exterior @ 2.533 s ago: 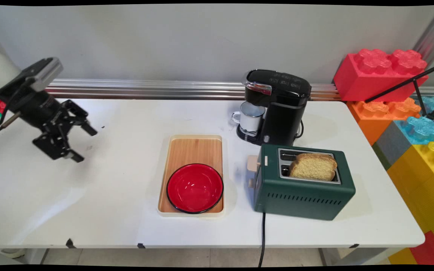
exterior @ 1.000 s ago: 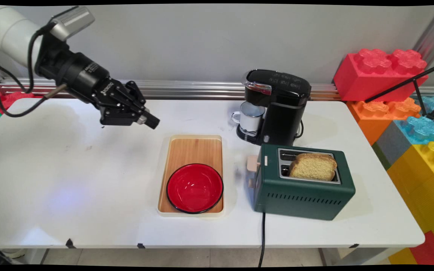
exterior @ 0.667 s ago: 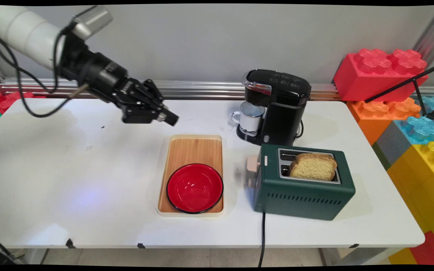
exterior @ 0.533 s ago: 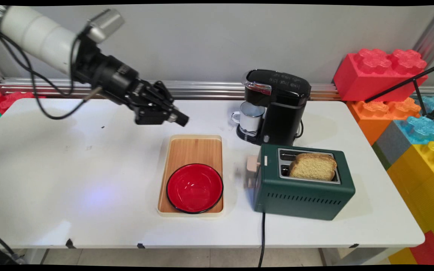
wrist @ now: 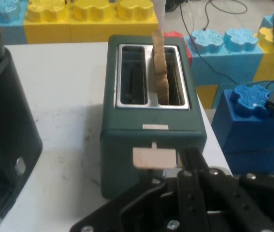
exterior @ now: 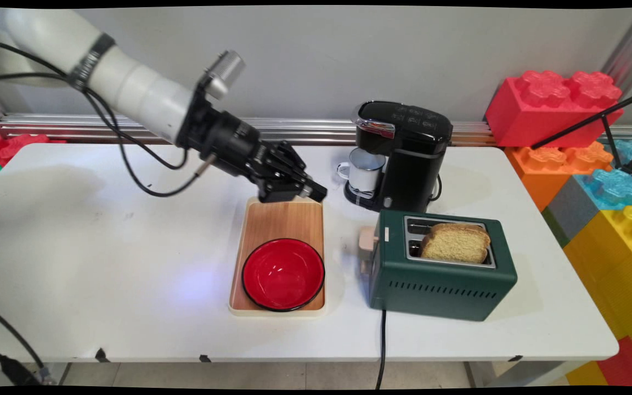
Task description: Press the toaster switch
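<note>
My gripper [exterior: 319, 193] hangs shut and holds nothing above the far edge of a wooden tray [exterior: 280, 219], pointing right and down. A red bowl [exterior: 283, 273] sits at the tray's near end. Right of the tray stands a green toaster [exterior: 442, 274] with a slice of bread [exterior: 456, 242] upright in its near slot and a beige lever [exterior: 366, 238] on its left end. In the hand view the gripper [wrist: 191, 157] points at the toaster [wrist: 151, 116], its tip just right of the lever [wrist: 153, 158]. The bread [wrist: 160, 72] stands in the right slot.
A black coffee machine [exterior: 409, 153] with a white mug [exterior: 365, 171] under its spout stands behind the toaster, close to the gripper's right. The toaster's black cord [exterior: 383, 345] drops over the front edge. Big coloured toy bricks [exterior: 596, 164] are stacked beyond the table's right end.
The arm has swept from the table's far left to above the tray's far edge. Its fingers, apart 2.5 s ago, are together now. Nothing on the table has moved.
</note>
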You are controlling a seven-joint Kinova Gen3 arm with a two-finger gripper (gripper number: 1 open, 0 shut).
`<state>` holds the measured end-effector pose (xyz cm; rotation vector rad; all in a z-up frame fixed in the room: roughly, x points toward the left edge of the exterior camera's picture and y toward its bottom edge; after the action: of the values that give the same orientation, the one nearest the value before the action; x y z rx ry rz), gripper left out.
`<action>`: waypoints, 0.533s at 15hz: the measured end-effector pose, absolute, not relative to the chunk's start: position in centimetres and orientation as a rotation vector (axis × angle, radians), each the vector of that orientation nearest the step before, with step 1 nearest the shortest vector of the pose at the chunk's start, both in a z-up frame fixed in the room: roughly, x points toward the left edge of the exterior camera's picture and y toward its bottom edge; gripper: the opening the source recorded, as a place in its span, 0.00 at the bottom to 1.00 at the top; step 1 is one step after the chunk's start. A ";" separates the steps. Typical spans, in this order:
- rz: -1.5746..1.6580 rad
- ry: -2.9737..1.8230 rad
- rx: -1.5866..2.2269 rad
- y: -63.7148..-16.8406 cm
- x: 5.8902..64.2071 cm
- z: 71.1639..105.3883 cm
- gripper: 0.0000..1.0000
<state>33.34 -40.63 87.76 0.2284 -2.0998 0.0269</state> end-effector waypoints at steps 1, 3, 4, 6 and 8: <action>0.026 -2.096 0.227 -40.9 32.8 87.1 0.00; 0.025 -2.091 0.223 -41.4 31.8 85.7 0.00; 0.024 -2.088 0.221 -41.7 31.3 85.1 0.00; 0.022 -2.083 0.217 -42.0 30.6 84.2 0.00; 0.018 -2.075 0.211 -42.5 29.7 83.1 0.00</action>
<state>29.73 -42.46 83.09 0.2109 -2.0754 0.0180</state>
